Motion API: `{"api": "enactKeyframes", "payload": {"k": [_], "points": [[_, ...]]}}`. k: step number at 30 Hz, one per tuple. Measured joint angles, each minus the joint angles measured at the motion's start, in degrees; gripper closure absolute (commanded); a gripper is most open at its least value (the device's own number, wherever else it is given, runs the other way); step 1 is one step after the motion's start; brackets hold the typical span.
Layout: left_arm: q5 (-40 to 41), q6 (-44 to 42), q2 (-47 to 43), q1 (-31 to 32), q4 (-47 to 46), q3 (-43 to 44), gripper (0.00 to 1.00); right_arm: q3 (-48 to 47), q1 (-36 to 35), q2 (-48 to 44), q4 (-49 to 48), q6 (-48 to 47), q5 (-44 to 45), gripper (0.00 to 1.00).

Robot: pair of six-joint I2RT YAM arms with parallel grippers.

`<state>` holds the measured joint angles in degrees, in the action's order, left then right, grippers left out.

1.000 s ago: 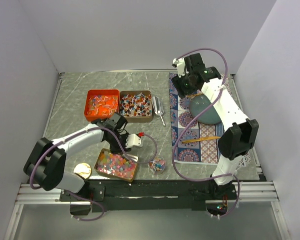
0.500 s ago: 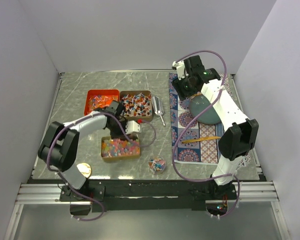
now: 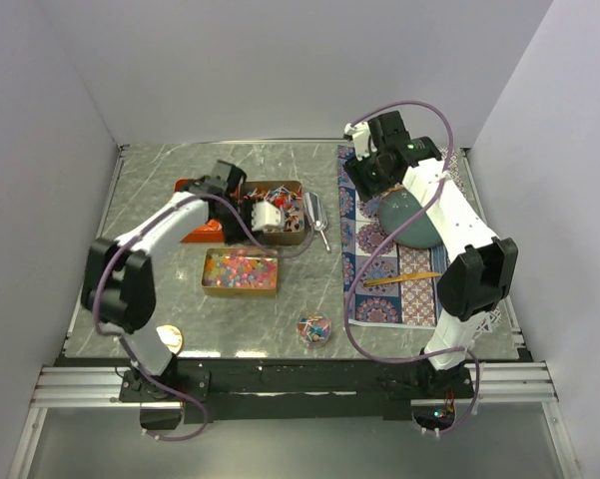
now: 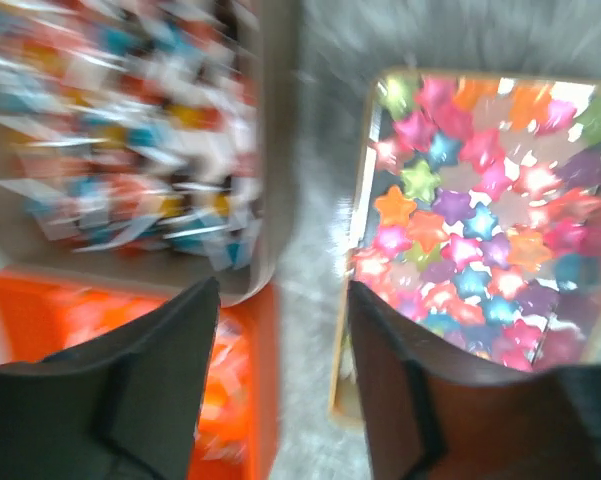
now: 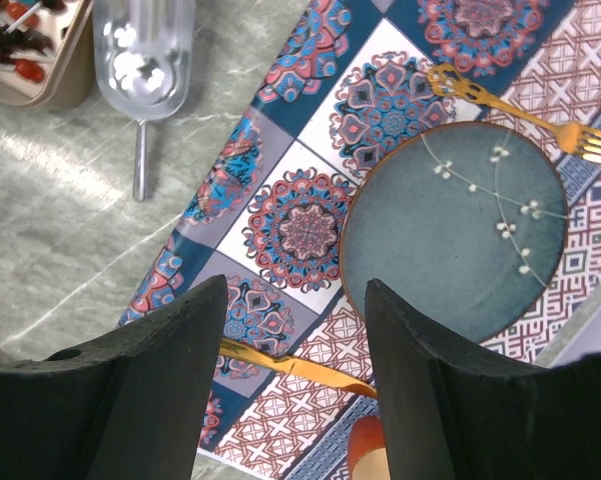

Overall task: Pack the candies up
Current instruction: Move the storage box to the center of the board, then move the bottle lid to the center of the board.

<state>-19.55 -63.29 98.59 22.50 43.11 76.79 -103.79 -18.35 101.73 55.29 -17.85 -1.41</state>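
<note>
left gripper (image 4: 280, 292) and right gripper (image 5: 295, 290) parted, nothing held; wrapped candies (image 4: 120, 130) heaped beyond left finger; round jar (image 3: 313, 328) judged barely filled.

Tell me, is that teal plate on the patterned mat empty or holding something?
Empty: the teal plate shows only its painted white sprig; nothing lies on it.

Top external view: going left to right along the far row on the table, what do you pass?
Orange tray → brown candy tin → silver scoop → patterned mat → teal plate.
</note>
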Motion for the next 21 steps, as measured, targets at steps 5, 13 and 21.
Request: {"api": "enactKeyframes", "payload": {"k": [5,13,21], "points": [[-1.8,5.2,-13.6,-0.2,3.3,3.5,0.34,6.4,0.6,-3.2,-1.2,-4.7,-5.0,0.37],[-2.8,12.5,-21.6,-11.1,11.7,-1.4,0.33,35.8,-2.7,-22.3,-6.4,-20.3,-17.4,0.34],[3.4,-2.1,-21.2,-36.8,27.5,-11.6,0.03,36.3,-4.9,-22.2,-7.8,-19.7,-20.8,0.26]]}}
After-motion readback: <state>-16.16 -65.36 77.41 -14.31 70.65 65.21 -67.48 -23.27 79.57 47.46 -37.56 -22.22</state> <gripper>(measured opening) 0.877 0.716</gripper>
